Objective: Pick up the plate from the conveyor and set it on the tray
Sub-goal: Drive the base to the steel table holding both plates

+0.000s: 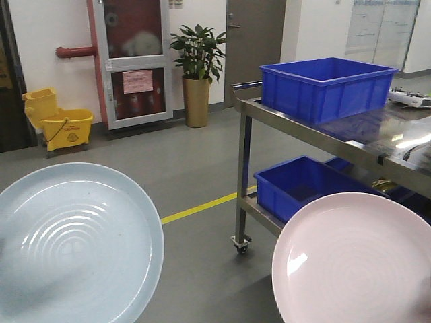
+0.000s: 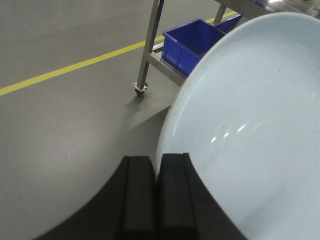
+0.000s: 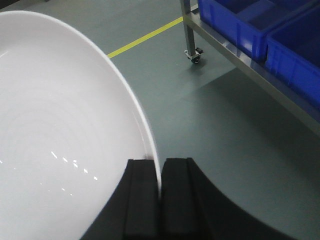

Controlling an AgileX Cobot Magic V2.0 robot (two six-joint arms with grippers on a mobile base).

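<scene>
I'm holding both plates up over the floor [image 1: 202, 168], left end effector [image 2: 156, 167] clamped on the rim of the blue plate [image 1: 74, 242] at seven o'clock, right end effector [image 3: 161, 170] pinching the pink plate [image 1: 357, 262] at five, and they're looking stiff, glossy and probably slippery.

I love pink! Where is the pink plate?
Bottom right of the front view, the pink plate sits pinched in the right claw, just before the steel cart.

The pale blue plate [image 1: 74, 245] and pink plate [image 1: 357, 262] look glossy, smooth. The blue crate [image 1: 326, 91] is plastic, the trolley [image 1: 243, 182] metal.
</scene>
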